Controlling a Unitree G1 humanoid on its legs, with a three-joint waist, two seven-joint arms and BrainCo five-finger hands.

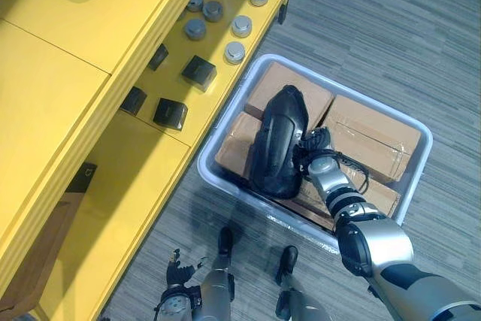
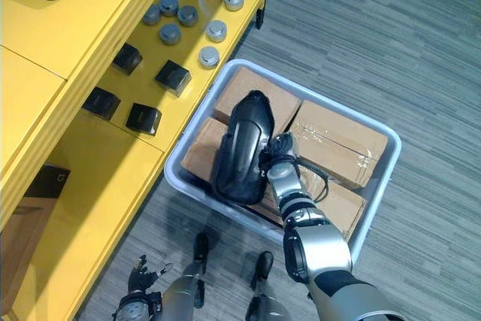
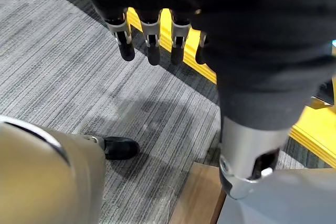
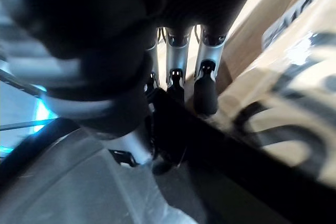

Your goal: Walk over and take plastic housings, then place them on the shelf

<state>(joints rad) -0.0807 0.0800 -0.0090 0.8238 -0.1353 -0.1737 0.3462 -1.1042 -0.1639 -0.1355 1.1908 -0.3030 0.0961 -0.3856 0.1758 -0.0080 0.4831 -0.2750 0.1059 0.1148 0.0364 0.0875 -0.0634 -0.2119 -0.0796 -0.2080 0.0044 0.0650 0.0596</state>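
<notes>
**A:** Just left of the right hand (image 1: 313,149), why is the plastic housing (image 1: 276,140) tilted up in the bin (image 1: 425,134)?

**B:** Probably so it can be lifted off the cardboard boxes (image 1: 373,137). Fingers (image 4: 206,85) hook over its rim, and the thumb seems to pinch underneath. The wrist bends downward and the forearm reaches forward. The left hand (image 3: 150,35) hangs low, fingers straight, empty.

**Boxes, discs and blocks**

Brown cardboard boxes (image 1: 372,137) fill a pale tub (image 1: 205,165) on the grey striped carpet (image 1: 391,28). To the tub's far left lie round silver discs (image 1: 234,52). Small black blocks (image 1: 198,71) sit left of those.
</notes>
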